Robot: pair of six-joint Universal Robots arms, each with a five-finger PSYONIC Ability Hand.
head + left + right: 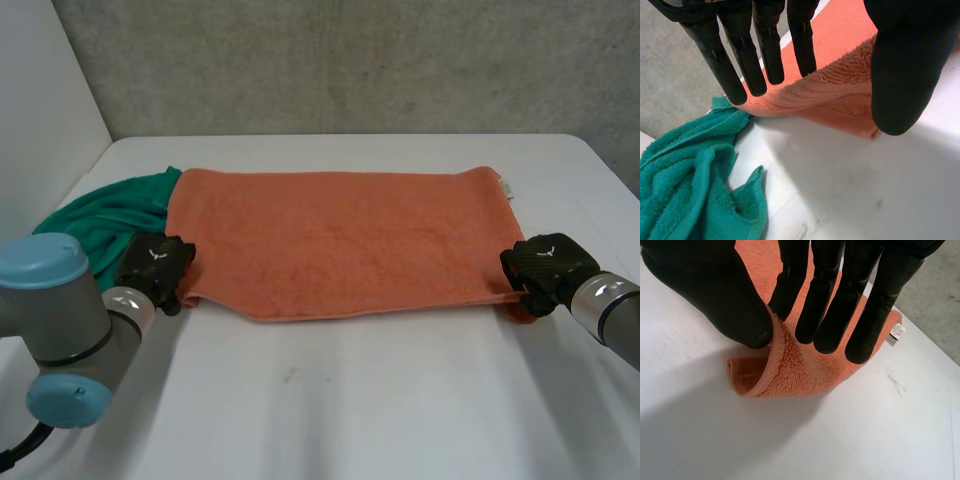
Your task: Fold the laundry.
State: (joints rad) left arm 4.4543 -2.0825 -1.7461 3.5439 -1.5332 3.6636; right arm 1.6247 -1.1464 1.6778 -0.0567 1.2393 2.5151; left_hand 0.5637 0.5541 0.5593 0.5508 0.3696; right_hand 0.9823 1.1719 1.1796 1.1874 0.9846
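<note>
**A:** Head view first. The orange towel point(340, 240) lies spread flat across the white bench point(330, 400), its long side running left to right.

**B:** And a green towel point(110, 215) is bunched at its left end, touching that short edge. A grey wall point(350, 60) stands behind.

**A:** The left hand point(155, 265) is on the near left corner and the right hand point(545, 270) on the near right corner. One hand at each end!

**B:** There's a small white label point(508, 188) at the far right corner.

**A:** Over to the left wrist view. The left hand point(742, 60) has straight fingers on one side of the orange towel point(835, 95) and its thumb on the other. The corner is between them, raised off the bench point(850, 190), with shadow beneath.

**B:** The green towel point(685, 175) lies crumpled just beside it, one tip meeting the orange edge at the fingertips.

**A:** Now the right wrist view. The right hand point(860, 305) presses its thumb against the hem of the orange towel point(795, 370), with a straight finger on the other side. That's a clear pinch.

**B:** The corner curls up into a loop under the thumb, lifted from the bench point(700, 440). The label point(897, 331) pokes out past the fingertips, at the towel's far corner.
</note>
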